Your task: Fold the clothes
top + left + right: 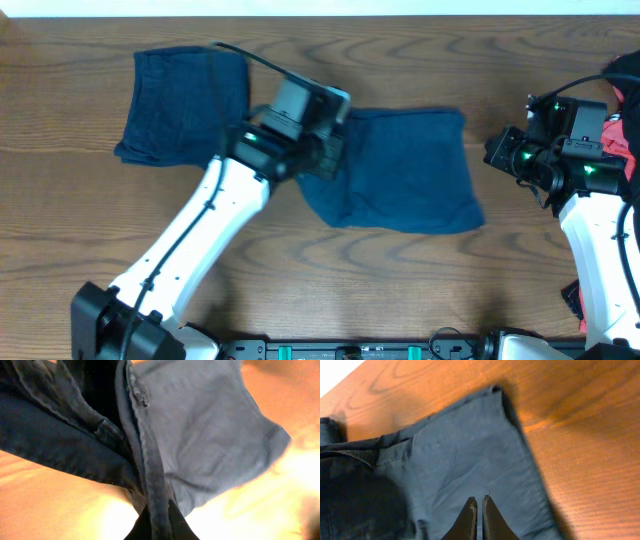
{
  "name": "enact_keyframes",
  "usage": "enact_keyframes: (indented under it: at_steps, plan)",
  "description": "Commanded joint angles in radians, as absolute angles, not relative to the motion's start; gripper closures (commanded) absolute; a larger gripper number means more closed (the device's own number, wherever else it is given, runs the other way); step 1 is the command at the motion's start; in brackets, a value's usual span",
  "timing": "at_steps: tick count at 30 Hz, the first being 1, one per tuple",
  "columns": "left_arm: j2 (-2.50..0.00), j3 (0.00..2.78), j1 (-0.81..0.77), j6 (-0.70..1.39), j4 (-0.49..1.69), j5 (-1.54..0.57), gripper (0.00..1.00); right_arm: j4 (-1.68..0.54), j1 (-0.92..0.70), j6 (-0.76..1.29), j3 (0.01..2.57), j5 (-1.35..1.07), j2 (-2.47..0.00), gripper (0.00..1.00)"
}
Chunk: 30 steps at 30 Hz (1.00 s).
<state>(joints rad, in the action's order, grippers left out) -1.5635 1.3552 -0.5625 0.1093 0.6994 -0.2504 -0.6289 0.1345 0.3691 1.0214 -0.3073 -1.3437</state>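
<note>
Wooden counter (400,290): near strip bare of cloth. Left arm (190,250): white, reaching from near left to mid-counter. Left fingers (177,530): clenched on a thick seam of the garment, with fabric bunched around them. Right fingers (468,522): pressed together on nothing, held near the garment's right edge, apart from it. Task item, dark blue garment (400,170): spread across mid-counter, right of the left wrist, apart from another cloth farther left; not yet folded. Far right: red cloth (625,95), partly out of view. Risk, as judged: a single pinch on the seam may drag the whole piece instead of turning one half over, since nothing pins the other side. A shallow hold could also slip, leaving a rumpled, crooked fold.
</note>
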Motion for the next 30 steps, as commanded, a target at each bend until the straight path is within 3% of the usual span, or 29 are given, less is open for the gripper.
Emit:
enact_keyframes:
  at_steps: [1, 5, 14, 19, 22, 30]
  plan:
    - [-1.575, 1.374, -0.592, 0.208, 0.698, -0.185, 0.94, -0.65, 0.141, 0.381, 1.025, -0.272, -1.345, 0.95]
    - [-1.565, 1.374, -0.575, 0.208, 0.734, -0.158, 0.94, -0.677, 0.141, 0.38, 1.025, -0.234, -1.345, 0.94]
    - [-1.438, 1.418, -0.394, 0.088, 0.979, 0.142, 0.94, -0.68, 0.141, 0.377, 1.025, -0.232, -1.345, 0.94]
    - [-1.394, 1.451, -0.324, -0.019, 0.968, 0.138, 0.94, -0.669, 0.141, 0.377, 1.025, -0.232, -1.345, 0.94]
    - [-1.416, 1.448, -0.331, -0.018, 0.955, 0.015, 0.94, -0.67, 0.141, 0.377, 1.025, -0.233, -1.345, 0.94]
    - [-1.608, 1.42, -0.385, 0.148, 0.861, -0.076, 0.94, -0.692, 0.141, 0.377, 1.025, -0.236, -1.345, 0.95]
